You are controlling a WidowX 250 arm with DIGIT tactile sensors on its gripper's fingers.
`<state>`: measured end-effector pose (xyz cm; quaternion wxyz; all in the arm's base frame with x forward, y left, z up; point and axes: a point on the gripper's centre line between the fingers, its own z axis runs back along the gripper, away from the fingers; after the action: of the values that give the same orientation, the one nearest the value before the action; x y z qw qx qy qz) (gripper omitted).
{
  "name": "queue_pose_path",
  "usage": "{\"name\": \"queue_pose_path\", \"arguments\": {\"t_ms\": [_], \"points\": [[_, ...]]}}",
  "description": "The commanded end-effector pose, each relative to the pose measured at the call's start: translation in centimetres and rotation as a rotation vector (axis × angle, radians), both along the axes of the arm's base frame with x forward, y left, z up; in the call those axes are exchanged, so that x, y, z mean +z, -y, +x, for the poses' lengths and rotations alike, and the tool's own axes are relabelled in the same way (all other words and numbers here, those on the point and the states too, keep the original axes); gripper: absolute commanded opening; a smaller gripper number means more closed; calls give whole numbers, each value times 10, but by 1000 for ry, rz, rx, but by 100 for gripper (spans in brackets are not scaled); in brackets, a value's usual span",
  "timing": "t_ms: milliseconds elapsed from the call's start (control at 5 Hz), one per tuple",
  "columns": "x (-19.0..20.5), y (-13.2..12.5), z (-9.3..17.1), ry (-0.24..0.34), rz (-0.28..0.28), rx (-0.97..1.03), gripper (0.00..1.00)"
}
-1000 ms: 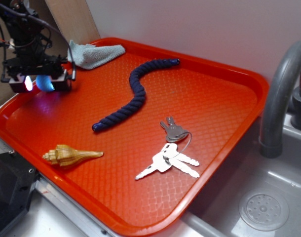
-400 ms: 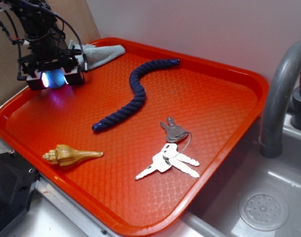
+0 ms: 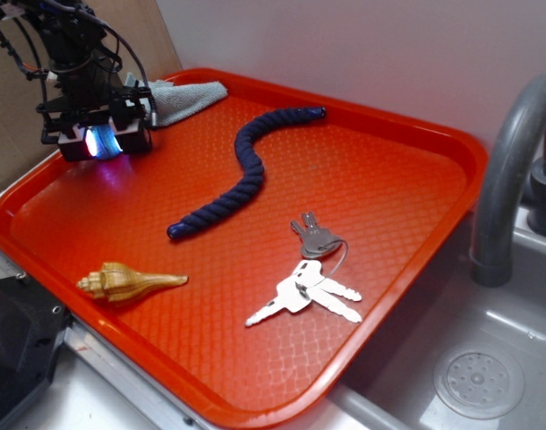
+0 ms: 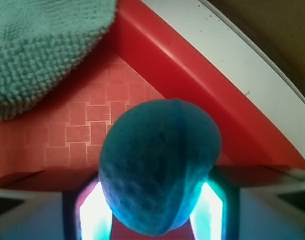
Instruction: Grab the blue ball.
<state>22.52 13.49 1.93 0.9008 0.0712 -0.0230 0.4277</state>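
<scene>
The blue ball (image 4: 160, 165) fills the middle of the wrist view, squeezed between two glowing pads (image 4: 95, 212) on its left and right. In the exterior view only a sliver of the blue ball (image 3: 96, 141) shows between the jaws. My gripper (image 3: 100, 141) is shut on it and is low in the far left corner of the red tray (image 3: 398, 125), with the ball down at the tray floor.
A pale blue-grey cloth (image 3: 179, 98) lies just right of the gripper at the tray's back edge. A navy rope (image 3: 246, 170), a seashell (image 3: 125, 281) and keys (image 3: 311, 273) lie on the tray. A sink and grey faucet (image 3: 510, 170) stand to the right.
The gripper has closed on the ball down at the tray floor and shifted a little toward the back of the tray. Nothing else has moved.
</scene>
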Motion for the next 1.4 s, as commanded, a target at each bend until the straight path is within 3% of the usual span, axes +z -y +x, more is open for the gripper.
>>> {"name": "queue_pose_path", "arguments": {"t_ms": [0, 200, 400, 600, 800, 1000, 1200], "points": [[7, -5, -23, -14, 23, -100, 0], [22, 0, -29, -26, 27, -177, 0], [58, 20, -40, 4, 52, -317, 0], [103, 52, -55, 55, 4, -496, 0], [140, 84, -66, 6, -66, -674, 0], [161, 110, -58, -47, -74, -809, 0], [167, 125, -35, -89, -67, -897, 0]]}}
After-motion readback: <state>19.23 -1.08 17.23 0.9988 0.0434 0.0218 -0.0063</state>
